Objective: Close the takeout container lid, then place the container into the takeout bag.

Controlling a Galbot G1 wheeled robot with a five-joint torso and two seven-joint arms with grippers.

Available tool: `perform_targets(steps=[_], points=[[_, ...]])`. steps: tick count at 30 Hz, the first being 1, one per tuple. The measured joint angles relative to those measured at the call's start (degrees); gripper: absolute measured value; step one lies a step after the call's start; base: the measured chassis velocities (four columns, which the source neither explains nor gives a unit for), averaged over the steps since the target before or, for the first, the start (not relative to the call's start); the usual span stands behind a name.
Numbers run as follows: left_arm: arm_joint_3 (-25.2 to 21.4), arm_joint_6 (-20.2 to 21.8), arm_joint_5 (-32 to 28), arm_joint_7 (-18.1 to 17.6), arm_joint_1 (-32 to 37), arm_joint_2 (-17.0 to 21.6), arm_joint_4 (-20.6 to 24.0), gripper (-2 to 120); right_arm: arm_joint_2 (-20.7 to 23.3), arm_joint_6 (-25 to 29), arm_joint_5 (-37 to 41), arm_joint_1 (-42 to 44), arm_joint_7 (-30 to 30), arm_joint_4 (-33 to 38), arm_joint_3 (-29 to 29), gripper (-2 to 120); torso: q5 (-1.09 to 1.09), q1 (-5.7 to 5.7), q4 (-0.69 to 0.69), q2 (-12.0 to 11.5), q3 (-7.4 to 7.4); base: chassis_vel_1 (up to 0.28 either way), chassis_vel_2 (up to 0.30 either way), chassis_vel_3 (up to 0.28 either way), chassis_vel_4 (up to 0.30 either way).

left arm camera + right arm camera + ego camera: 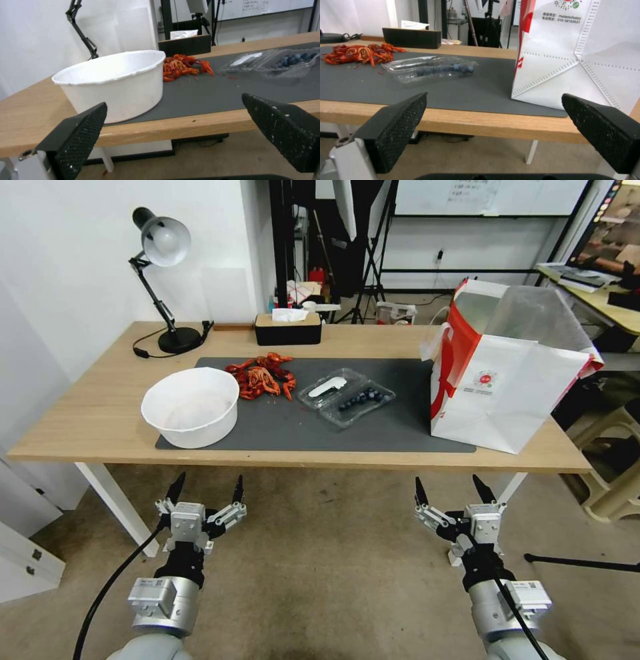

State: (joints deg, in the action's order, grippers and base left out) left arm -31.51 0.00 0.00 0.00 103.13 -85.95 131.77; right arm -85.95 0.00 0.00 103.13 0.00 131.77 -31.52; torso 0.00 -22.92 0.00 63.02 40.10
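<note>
The clear takeout container (360,401) lies open on the grey mat (280,427) at mid-table, dark berries showing in its near half. Its lid (328,388), marked by a white oblong piece, lies flat on the far-left side. The wrist views show the container (286,62) (433,68) low on the mat. The white takeout bag (503,380) (580,50) with red side panels stands open at the table's right end. My left gripper (207,488) (173,125) and right gripper (451,488) (493,125) are open in front of the table's front edge, holding nothing.
A large white bowl (191,407) (116,80) sits on the mat's left end, with red crayfish (261,375) behind it. A black tissue box (288,328) and a desk lamp (160,280) stand at the back. The wooden table's front edge (300,460) lies ahead of both grippers.
</note>
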Motion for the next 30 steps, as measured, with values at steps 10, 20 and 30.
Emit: perform_targets(steps=[10, 20, 30], points=[[0.00, 0.00, 0.00, 0.00, 0.00, 0.00, 0.00, 100, 0.00, 0.00, 0.00, 0.00, 0.00, 0.00, 0.00, 100, 0.00, 0.00, 0.00, 0.00, 0.00, 0.000, 0.000, 0.000, 0.000], [2.57, 6.11, -6.10, -5.11, -0.22, 2.23, 2.64, 100, 1.46, -8.41, 3.98, 7.33, -5.04, 6.90, -0.48, 100, 0.00, 0.01, -0.01, 0.01, 0.00, 0.000, 0.000, 0.000, 0.000], [8.76, 20.38, -20.16, -16.83, -0.82, 7.43, 9.01, 100, 1.07, -8.55, 4.11, 7.84, -5.12, 7.10, -0.86, 100, 0.01, 0.00, 0.00, 0.00, 0.00, 0.000, 0.000, 0.000, 0.000]])
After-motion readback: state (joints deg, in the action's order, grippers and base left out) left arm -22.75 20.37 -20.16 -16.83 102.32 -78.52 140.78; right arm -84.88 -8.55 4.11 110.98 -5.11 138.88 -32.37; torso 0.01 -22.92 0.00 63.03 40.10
